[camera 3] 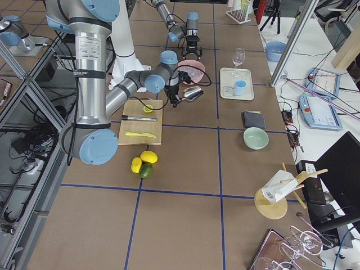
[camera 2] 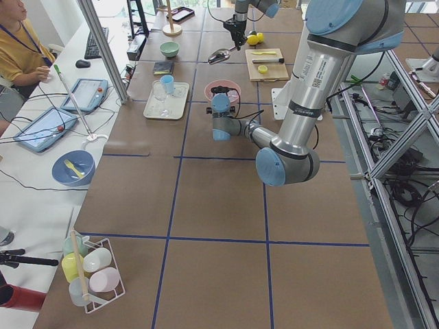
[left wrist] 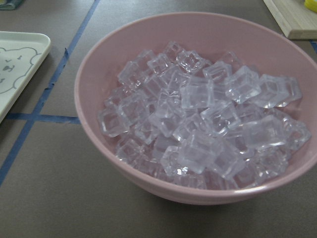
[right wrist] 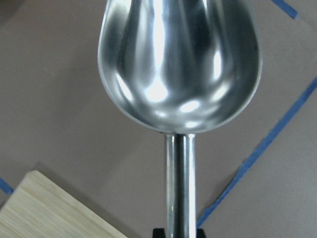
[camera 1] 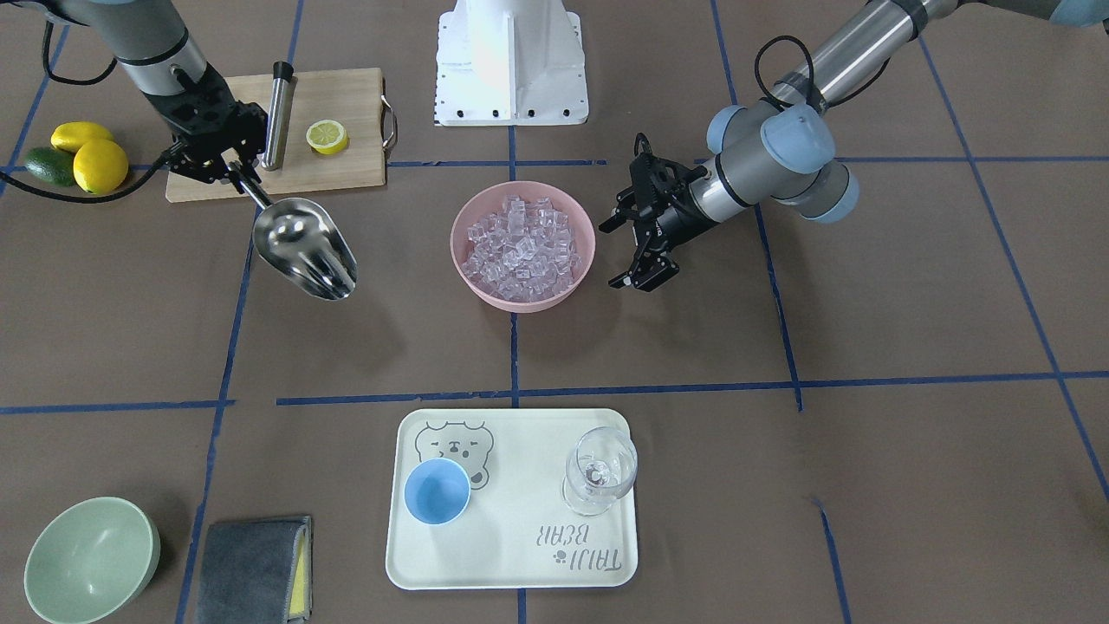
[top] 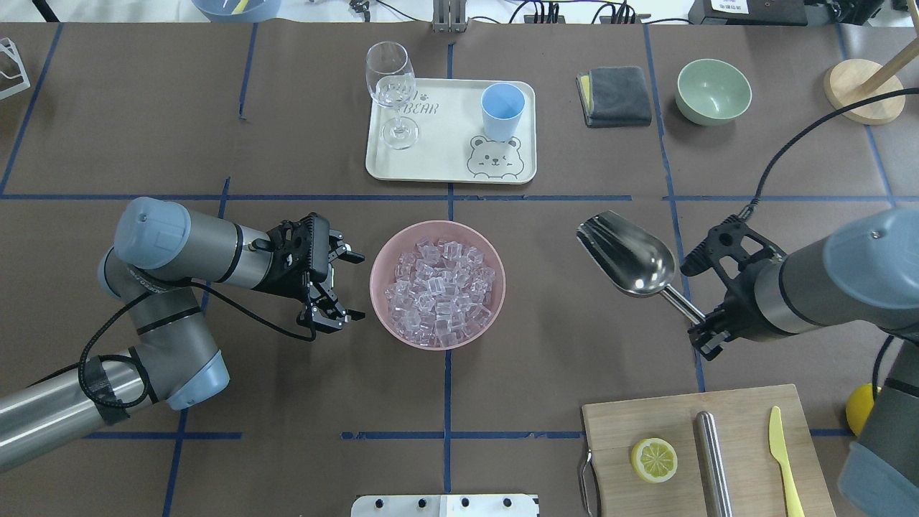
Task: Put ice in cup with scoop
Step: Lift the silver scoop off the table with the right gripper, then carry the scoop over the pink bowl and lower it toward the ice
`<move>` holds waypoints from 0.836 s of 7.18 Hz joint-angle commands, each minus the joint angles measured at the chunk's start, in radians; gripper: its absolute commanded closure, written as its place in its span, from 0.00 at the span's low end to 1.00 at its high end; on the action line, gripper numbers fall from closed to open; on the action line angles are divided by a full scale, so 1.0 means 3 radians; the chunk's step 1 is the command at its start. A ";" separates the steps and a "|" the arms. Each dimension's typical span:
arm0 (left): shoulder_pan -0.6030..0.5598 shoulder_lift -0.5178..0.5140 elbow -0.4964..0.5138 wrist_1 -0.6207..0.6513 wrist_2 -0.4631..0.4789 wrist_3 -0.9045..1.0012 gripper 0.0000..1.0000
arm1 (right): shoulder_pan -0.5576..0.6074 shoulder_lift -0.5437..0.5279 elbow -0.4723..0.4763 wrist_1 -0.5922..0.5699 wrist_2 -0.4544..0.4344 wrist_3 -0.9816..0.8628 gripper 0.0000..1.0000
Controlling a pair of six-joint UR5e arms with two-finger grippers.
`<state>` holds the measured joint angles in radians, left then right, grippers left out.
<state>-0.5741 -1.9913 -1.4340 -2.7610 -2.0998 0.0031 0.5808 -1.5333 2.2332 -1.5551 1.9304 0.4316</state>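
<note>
Scoop (top: 628, 255) in R pincer (top: 707, 323); grip clear overhead, cropped wrist-cam.

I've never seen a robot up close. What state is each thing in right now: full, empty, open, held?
scoop: empty, held off the table by its handle.
right gripper: shut on the scoop's handle.
left gripper: open, holding nothing, beside the pink bowl.
ice: piled in the pink bowl.
cup: upright, empty, on the tray.
green bowl: upright, empty.
</note>
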 commanded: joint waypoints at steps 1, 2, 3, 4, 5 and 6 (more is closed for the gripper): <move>0.0063 -0.0004 0.0014 -0.0021 0.0050 0.0000 0.06 | -0.0110 0.0807 0.0062 -0.1020 -0.0028 -0.0022 1.00; 0.0103 -0.0004 0.0111 -0.0228 0.0238 -0.0041 0.06 | -0.0171 0.1094 0.0057 -0.1358 -0.0033 -0.0022 1.00; 0.0124 -0.0004 0.0193 -0.0372 0.0295 -0.0102 0.05 | -0.0207 0.1325 0.0047 -0.1620 -0.0038 -0.0022 1.00; 0.0124 0.0001 0.0194 -0.0384 0.0296 -0.0107 0.01 | -0.0228 0.1464 0.0027 -0.1764 -0.0038 -0.0027 1.00; 0.0124 0.0001 0.0194 -0.0389 0.0296 -0.0107 0.01 | -0.0279 0.1592 0.0021 -0.1968 -0.0038 -0.0027 1.00; 0.0124 0.0001 0.0194 -0.0389 0.0296 -0.0112 0.01 | -0.0325 0.1775 -0.0050 -0.2238 -0.0048 -0.0053 1.00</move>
<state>-0.5375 -1.9913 -1.3771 -2.8748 -2.0123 -0.0286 0.4997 -1.0623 2.2357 -2.1375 1.9183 0.4216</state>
